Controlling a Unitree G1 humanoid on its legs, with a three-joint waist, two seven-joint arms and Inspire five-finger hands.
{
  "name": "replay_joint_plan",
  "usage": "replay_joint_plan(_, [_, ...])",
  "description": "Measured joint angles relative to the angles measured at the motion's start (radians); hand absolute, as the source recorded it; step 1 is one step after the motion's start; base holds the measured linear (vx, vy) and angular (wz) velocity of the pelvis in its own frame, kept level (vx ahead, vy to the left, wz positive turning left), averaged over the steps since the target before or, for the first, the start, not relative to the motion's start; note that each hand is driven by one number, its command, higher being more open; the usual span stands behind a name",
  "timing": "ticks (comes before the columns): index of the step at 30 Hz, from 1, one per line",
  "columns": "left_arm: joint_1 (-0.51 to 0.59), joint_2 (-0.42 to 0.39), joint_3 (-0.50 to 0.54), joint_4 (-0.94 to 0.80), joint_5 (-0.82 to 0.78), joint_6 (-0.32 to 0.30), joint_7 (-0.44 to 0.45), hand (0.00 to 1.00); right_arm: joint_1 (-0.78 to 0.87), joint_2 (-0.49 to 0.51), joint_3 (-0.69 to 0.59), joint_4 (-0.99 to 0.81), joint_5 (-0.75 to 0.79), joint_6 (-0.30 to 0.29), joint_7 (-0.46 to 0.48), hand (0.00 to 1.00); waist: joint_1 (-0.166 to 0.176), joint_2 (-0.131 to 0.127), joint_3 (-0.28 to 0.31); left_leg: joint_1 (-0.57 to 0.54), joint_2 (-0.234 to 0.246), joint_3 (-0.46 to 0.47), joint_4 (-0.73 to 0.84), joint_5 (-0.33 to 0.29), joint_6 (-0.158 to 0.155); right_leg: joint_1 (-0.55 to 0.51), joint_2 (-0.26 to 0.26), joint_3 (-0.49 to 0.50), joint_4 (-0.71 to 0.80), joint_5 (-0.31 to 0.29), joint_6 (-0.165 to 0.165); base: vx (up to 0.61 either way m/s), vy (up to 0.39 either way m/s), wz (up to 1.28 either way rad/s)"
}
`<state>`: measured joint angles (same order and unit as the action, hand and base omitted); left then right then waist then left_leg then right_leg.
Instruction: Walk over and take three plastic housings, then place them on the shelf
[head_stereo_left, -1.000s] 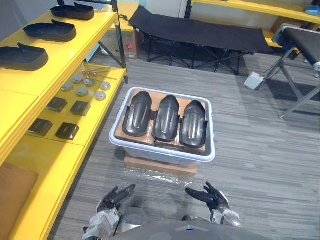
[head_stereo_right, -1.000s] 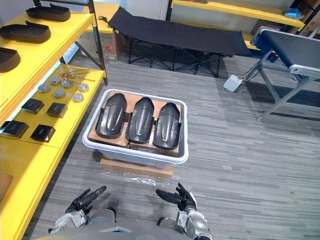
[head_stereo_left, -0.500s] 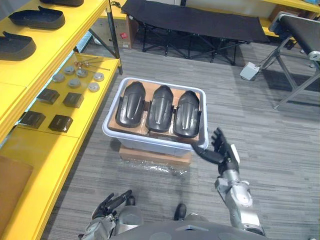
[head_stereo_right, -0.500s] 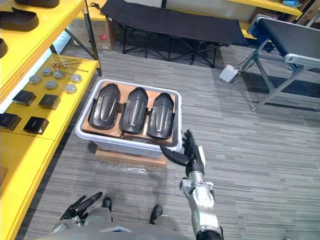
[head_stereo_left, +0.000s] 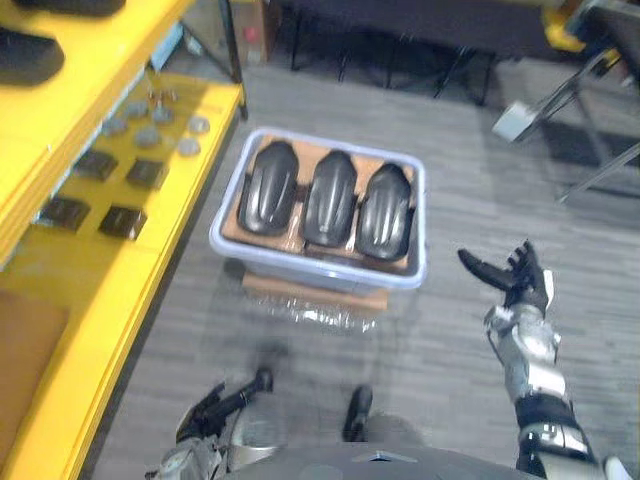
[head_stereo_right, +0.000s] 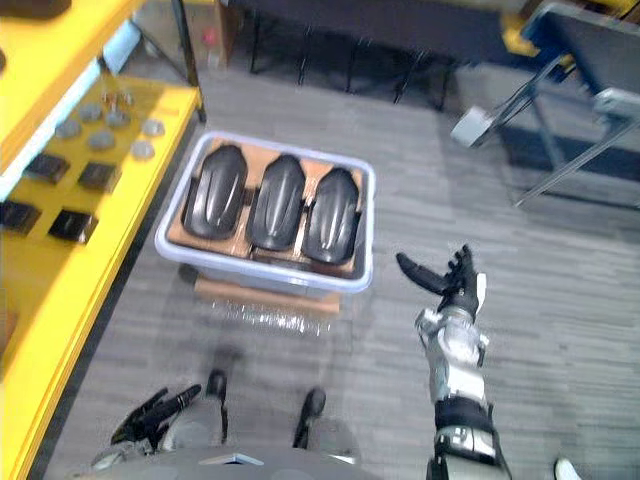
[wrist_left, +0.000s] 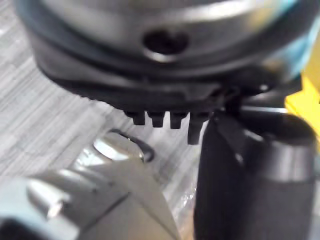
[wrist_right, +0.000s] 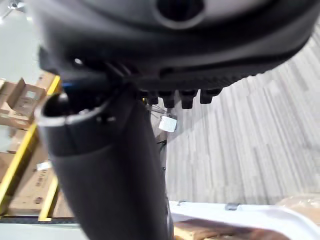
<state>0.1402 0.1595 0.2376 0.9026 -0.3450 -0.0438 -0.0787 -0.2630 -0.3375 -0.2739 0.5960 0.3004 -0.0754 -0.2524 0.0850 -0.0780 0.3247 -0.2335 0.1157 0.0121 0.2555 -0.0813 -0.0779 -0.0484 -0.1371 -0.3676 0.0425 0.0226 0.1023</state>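
Grey floor (head_stereo_left: 462, 205): housings (head_stereo_left: 331, 196) are laid abreast in a bin (head_stereo_left: 300, 272) for picking; right hand (head_stereo_left: 516, 280) is held high, left hand (head_stereo_left: 214, 406) low, both open, empty.

Glossy dark plastic housings (head_stereo_left: 330, 195) lie on brown cardboard (head_stereo_left: 232, 218) in a smooth plastic tub (head_stereo_left: 318, 278).

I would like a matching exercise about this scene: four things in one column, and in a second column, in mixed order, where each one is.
Column one
1. plastic housings
2. right hand
3. white bin
4. left hand

Column two
A. held up above the floor, to the right of the white bin, fingers spread
B. on a cardboard box, beside the yellow shelf
C. side by side inside the white bin
D. low down, on the side of the yellow shelf, fingers straight

Pairs: 1-C, 2-A, 3-B, 4-D
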Motion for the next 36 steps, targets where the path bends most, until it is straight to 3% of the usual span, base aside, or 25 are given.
replay_joint_plan(4, [-0.083, 0.019, 0.012, -0.016, -0.002, -0.044, -0.027, 1.0, -0.221, -0.102, 0.001, 0.096, 0.014, -0.002, -0.05, 1.0, 0.053, 0.005, 0.122, -0.147, 0.031, -0.033, 0.139, -0.007, -0.002, -0.096, 0.03, -0.01, 0.059, 0.014, -0.022, -0.11, 0.006, 0.13])
replay_joint_plan(9, [-0.104, 0.017, -0.024, -0.031, -0.003, -0.093, -0.014, 1.0, -0.352, -0.147, 0.03, 0.135, 0.08, -0.001, -0.056, 1.0, 0.08, 0.003, 0.127, -0.216, 0.025, -0.044, 0.194, -0.025, 0.014, -0.144, 0.026, -0.012, 0.088, 0.011, -0.027, -0.03, 0.054, 0.06])
replay_joint_plan(13, [-0.104, 0.015, -0.044, -0.05, -0.042, -0.098, -0.014, 1.0, -0.371, -0.177, 0.063, 0.135, 0.079, 0.006, -0.055, 1.0, 0.089, 0.005, 0.133, -0.248, 0.012, -0.05, 0.197, -0.031, 0.02, -0.181, 0.011, -0.013, 0.116, 0.003, -0.036, -0.03, 0.057, 0.05])
replay_joint_plan(16, [-0.107, 0.01, -0.045, -0.06, -0.05, -0.089, -0.017, 1.0, -0.383, -0.217, 0.072, 0.145, 0.078, 0.038, -0.055, 1.0, 0.098, 0.013, 0.169, -0.26, 0.001, -0.053, 0.193, -0.024, 0.028, -0.203, -0.003, -0.013, 0.139, -0.004, -0.035, -0.04, 0.036, 0.04])
replay_joint_plan(22, [-0.108, 0.002, -0.046, -0.05, -0.068, -0.109, -0.036, 1.0, -0.475, -0.258, 0.094, 0.265, 0.078, 0.092, -0.038, 1.0, 0.107, 0.027, 0.178, -0.305, -0.009, -0.052, 0.176, 0.001, 0.031, -0.279, -0.026, -0.013, 0.188, -0.015, -0.038, 0.0, 0.004, 0.0])
replay_joint_plan(27, [-0.112, -0.036, -0.045, -0.053, -0.09, -0.127, -0.047, 1.0, -0.527, -0.297, 0.119, 0.265, 0.078, 0.129, -0.042, 1.0, 0.111, 0.047, 0.187, -0.327, -0.019, -0.066, 0.179, 0.009, 0.03, -0.319, -0.051, -0.027, 0.253, -0.048, -0.043, 0.01, -0.01, 0.11])
replay_joint_plan(35, [-0.145, -0.05, -0.047, -0.096, -0.125, -0.127, -0.056, 1.0, -0.635, -0.3, 0.238, 0.256, 0.082, 0.19, -0.034, 1.0, 0.129, 0.05, 0.187, -0.412, 0.007, -0.079, 0.266, -0.008, 0.018, -0.399, -0.046, -0.041, 0.354, -0.094, -0.064, -0.02, -0.032, -0.01])
replay_joint_plan(36, [-0.146, -0.055, -0.049, -0.11, -0.134, -0.126, -0.055, 1.0, -0.653, -0.3, 0.268, 0.254, 0.092, 0.21, -0.029, 0.0, 0.13, 0.05, 0.187, -0.427, 0.017, -0.079, 0.285, -0.017, 0.016, -0.408, -0.039, -0.04, 0.361, -0.096, -0.067, -0.04, -0.029, -0.11])
